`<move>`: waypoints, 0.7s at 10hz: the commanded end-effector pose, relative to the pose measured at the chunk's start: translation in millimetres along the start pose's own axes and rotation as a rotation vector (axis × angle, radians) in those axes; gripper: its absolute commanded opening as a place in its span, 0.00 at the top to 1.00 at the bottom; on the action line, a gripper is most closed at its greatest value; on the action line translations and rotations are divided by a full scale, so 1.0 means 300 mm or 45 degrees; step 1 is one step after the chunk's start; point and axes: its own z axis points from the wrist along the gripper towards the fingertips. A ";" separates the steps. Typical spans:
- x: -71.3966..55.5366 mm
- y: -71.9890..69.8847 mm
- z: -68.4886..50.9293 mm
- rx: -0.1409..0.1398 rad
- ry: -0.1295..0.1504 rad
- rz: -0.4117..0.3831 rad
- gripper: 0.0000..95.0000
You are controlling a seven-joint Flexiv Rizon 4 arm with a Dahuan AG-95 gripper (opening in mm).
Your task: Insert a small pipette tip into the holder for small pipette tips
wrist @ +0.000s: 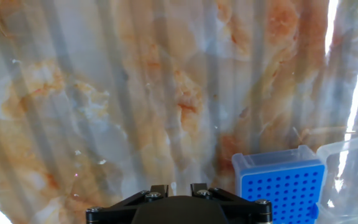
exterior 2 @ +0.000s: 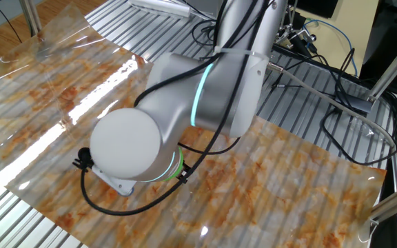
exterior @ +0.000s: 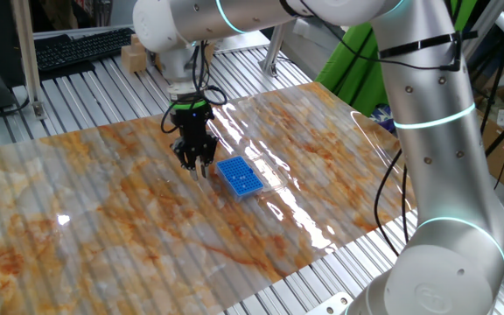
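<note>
The holder for small pipette tips (exterior: 239,177) is a bright blue rack with a fine grid of holes, lying flat on the marbled sheet. In the hand view the holder (wrist: 281,186) sits at the lower right. My black gripper (exterior: 201,166) hangs low over the sheet, just left of the holder and not above it. Seen from the hand, the gripper (wrist: 179,187) keeps a narrow gap between its fingers. A pale sliver shows in that gap; I cannot tell whether it is a small pipette tip or the sheet behind. The other fixed view is blocked by the arm.
A clear plastic box (wrist: 353,168) lies against the holder's right side. The marbled sheet (exterior: 103,210) ends on ribbed metal table slats (exterior: 304,280). A keyboard (exterior: 81,48) and a cardboard box (exterior: 134,57) sit at the back. The arm's big elbow (exterior 2: 185,117) overhangs the table.
</note>
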 end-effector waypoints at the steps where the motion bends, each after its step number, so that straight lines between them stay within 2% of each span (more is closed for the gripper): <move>1: -0.005 0.004 0.001 -0.004 0.008 0.001 0.80; 4: -0.014 0.011 0.007 -0.010 0.015 -0.004 0.80; 7: -0.015 0.013 0.008 -0.022 0.045 -0.014 0.80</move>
